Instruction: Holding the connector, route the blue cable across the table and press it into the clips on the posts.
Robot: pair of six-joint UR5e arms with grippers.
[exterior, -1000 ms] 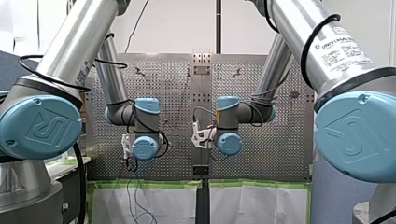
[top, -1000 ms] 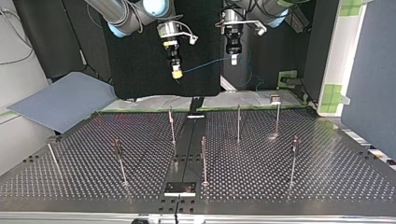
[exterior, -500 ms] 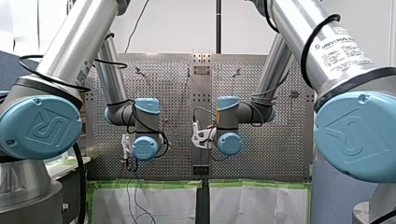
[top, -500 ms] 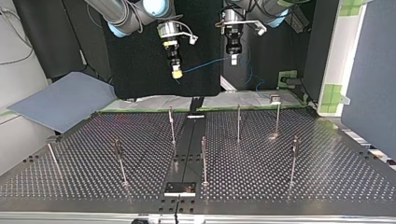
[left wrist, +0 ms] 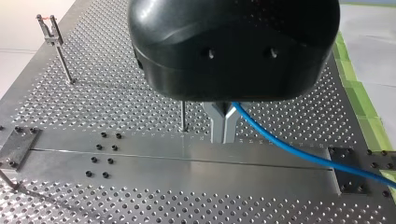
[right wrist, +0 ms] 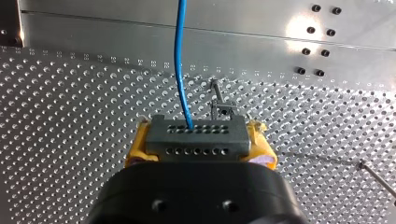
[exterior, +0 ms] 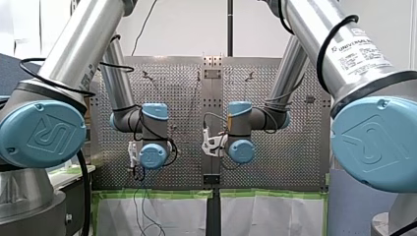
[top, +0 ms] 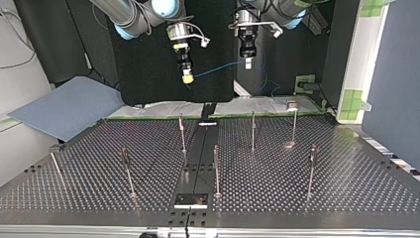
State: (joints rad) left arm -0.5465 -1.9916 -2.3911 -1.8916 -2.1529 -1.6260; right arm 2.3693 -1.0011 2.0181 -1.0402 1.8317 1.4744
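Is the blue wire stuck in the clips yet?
Not yet. The cable hangs in the air between the right gripper and left gripper, touching no posts.

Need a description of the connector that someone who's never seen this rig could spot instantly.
Find my right arm, entering at the top view's left, and follow it down to the right gripper. In the right wrist view, the connector is the grey block clamped between its yellow pads. Nothing else there has two rows of small holes, with the blue cable leaving one.

Silver tubular arms (exterior: 83,44), pale-blue joint caps (exterior: 42,133), looped black cables (exterior: 330,44), printed maker's label (exterior: 361,49).
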